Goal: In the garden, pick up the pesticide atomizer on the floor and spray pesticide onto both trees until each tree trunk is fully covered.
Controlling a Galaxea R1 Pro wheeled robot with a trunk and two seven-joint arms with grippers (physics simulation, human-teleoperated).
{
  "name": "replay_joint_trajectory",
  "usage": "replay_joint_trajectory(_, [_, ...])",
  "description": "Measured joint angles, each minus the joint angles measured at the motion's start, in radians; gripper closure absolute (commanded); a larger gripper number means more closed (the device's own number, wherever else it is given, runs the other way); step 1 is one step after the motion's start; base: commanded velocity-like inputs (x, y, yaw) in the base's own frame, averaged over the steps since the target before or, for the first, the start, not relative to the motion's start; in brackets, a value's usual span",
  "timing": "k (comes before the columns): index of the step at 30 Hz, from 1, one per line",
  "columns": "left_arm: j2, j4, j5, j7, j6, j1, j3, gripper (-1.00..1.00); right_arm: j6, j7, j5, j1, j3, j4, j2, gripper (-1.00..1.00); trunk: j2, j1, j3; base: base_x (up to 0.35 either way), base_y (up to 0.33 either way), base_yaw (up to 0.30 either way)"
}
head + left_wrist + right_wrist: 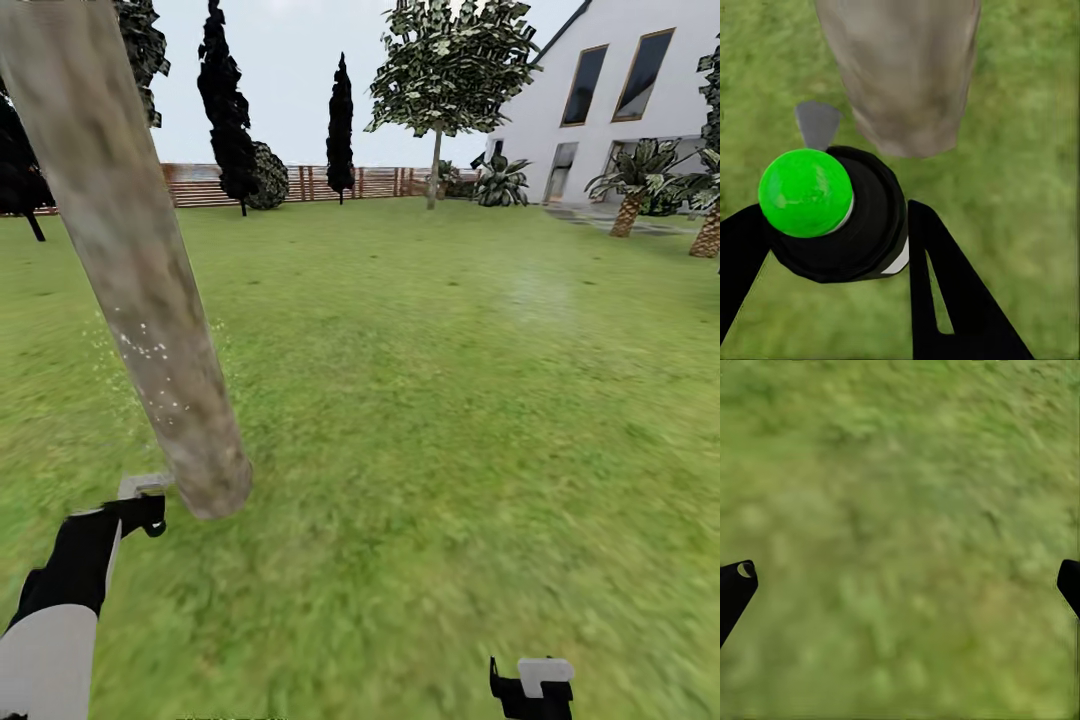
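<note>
A thick pale grey-brown tree trunk [150,300] leans across the left of the head view, and small white specks dot its lower part. Low at its base is my left gripper [148,508], shut on the pesticide atomizer [840,225]. The bottle shows a black top with a bright green dome [805,191], and its grey nozzle [817,124] points toward the trunk [904,75] just ahead. My right gripper [530,685] hangs open over bare grass [900,510], its fingertips [735,581] wide apart. A second tree [436,160] with a leafy crown stands far back on the lawn.
Green lawn [430,400] stretches ahead to a brown slat fence [370,182]. Thin black-foliage trees [228,110] line the fence. A white house [620,100] and short palms [630,195] stand at the right.
</note>
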Motion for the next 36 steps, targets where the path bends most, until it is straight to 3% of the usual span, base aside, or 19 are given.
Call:
replay_joint_trajectory(2, [0.002,0.036,0.0,0.046,-0.054,0.014,0.003,1.0,0.0,0.0,0.0,0.0,0.0,0.0,0.001,-1.0,0.0,0.0,0.0,0.054,-0.267,0.262])
replay_joint_trajectory(4, [0.001,0.109,0.005,0.176,-0.147,0.02,0.003,1.0,0.0,0.0,0.0,0.0,0.0,0.0,0.001,-1.0,0.0,0.0,0.0,0.167,-0.234,0.2])
replay_joint_trajectory(6, [0.001,0.135,0.007,0.22,-0.176,0.02,0.004,1.0,0.0,0.0,-0.001,0.0,-0.001,0.0,0.001,-1.0,0.0,0.0,0.0,0.253,-0.174,0.041])
replay_joint_trajectory(10, [-0.001,0.185,0.008,0.23,-0.184,0.021,0.003,1.0,0.0,-0.001,-0.001,0.0,-0.002,0.0,-0.001,-1.0,0.0,0.0,0.0,0.28,-0.143,0.005])
replay_joint_trajectory(19, [-0.001,0.193,0.007,0.23,-0.185,0.02,0.004,1.0,0.0,-0.002,-0.002,0.0,-0.002,0.0,0.0,-1.0,0.0,0.0,0.0,0.153,-0.233,0.004])
replay_joint_trajectory(36, [-0.001,0.193,0.008,0.264,-0.183,0.02,0.004,1.0,0.0,-0.002,-0.002,0.0,-0.002,0.0,0.0,-1.0,0.0,0.0,0.0,0.169,-0.209,0.208])
